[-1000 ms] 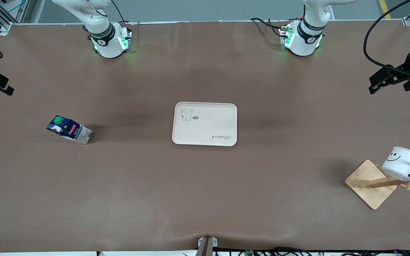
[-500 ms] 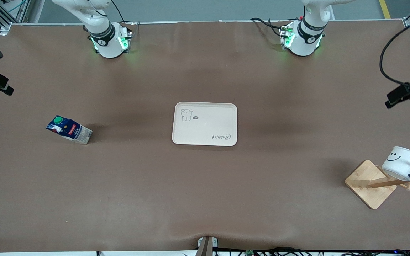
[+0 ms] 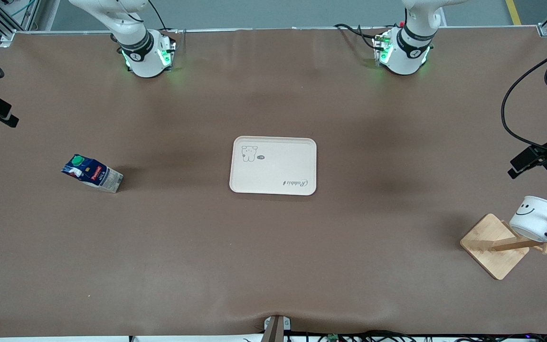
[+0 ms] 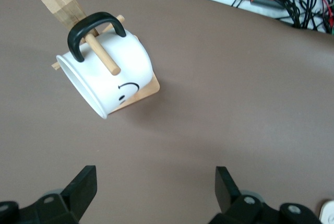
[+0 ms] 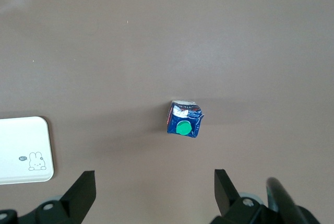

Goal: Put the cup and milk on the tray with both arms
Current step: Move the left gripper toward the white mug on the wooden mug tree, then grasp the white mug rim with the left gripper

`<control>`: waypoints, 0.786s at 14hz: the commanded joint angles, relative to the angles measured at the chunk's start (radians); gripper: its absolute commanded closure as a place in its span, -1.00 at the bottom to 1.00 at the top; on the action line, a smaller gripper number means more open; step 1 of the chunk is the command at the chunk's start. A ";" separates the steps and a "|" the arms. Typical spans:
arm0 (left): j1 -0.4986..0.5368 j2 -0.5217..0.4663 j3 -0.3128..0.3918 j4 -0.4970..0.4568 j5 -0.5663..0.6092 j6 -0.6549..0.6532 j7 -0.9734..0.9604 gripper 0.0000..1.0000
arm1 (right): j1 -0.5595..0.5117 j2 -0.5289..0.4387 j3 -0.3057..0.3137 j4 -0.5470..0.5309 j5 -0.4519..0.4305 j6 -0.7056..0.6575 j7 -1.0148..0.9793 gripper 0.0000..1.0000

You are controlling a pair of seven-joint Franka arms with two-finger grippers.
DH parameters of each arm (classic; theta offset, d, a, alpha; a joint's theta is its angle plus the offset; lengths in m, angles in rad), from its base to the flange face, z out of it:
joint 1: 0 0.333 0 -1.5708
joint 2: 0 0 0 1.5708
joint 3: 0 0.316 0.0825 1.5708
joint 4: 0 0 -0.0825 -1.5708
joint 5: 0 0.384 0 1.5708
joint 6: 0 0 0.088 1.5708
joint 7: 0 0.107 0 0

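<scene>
The tray (image 3: 273, 166), mid-table, reads "Rabbit". The milk (image 3: 92, 173) stands toward the right arm's end under the wide-open, empty right gripper (image 5: 154, 192). The left gripper (image 4: 155, 190), open and empty, hovers near the cup (image 4: 107, 75) hanging on the wooden rack (image 3: 496, 244).

The left gripper (image 3: 532, 163) has travelled along the edge of the bench at the left arm's end, coming from higher in the front view down toward the cup (image 3: 534, 217) that hangs on the wooden rack (image 3: 494, 246). It now sits over bare bench just short of the cup. Its black cable (image 3: 511, 114) has swung with it and now loops over the bench above the gripper.
</scene>
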 commanded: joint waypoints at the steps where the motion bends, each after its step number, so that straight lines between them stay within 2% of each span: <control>1: 0.038 0.013 -0.007 -0.021 -0.029 0.071 0.022 -1.00 | -0.015 0.009 0.011 0.023 -0.008 -0.013 -0.011 -1.00; 6: 0.108 0.074 -0.008 -0.064 -0.183 0.249 0.207 -1.00 | -0.018 0.018 0.011 0.023 -0.009 0.034 -0.008 -1.00; 9: 0.120 0.116 -0.008 -0.058 -0.213 0.303 0.275 -1.00 | -0.017 0.020 0.011 0.023 -0.009 0.064 -0.008 -1.00; 11: 0.122 0.142 -0.008 -0.052 -0.283 0.320 0.315 -1.00 | -0.015 0.020 0.011 0.023 -0.009 0.062 -0.011 -1.00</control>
